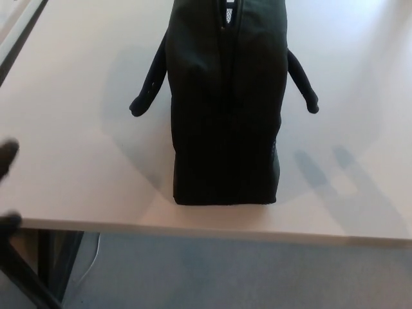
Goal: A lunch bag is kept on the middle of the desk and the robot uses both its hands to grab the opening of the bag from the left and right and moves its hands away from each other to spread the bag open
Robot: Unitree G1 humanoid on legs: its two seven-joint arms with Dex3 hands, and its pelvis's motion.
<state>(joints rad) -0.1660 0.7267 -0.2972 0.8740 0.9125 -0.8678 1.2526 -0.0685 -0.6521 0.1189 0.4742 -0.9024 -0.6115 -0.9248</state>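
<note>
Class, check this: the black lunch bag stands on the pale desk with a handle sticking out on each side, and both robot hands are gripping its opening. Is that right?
Not quite. In the head view nothing grips the lunch bag; only dark fingertips of the left robot hand show at the desk edge. The rest stands.

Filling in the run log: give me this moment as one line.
lunch bag: upright mid-desk, top partly open | left robot hand: at left edge, off bag | right robot hand: not in view

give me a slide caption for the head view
Black lunch bag stands partly open on the pale desk, handles drooping either side; left hand barely visible at the edge.
</note>
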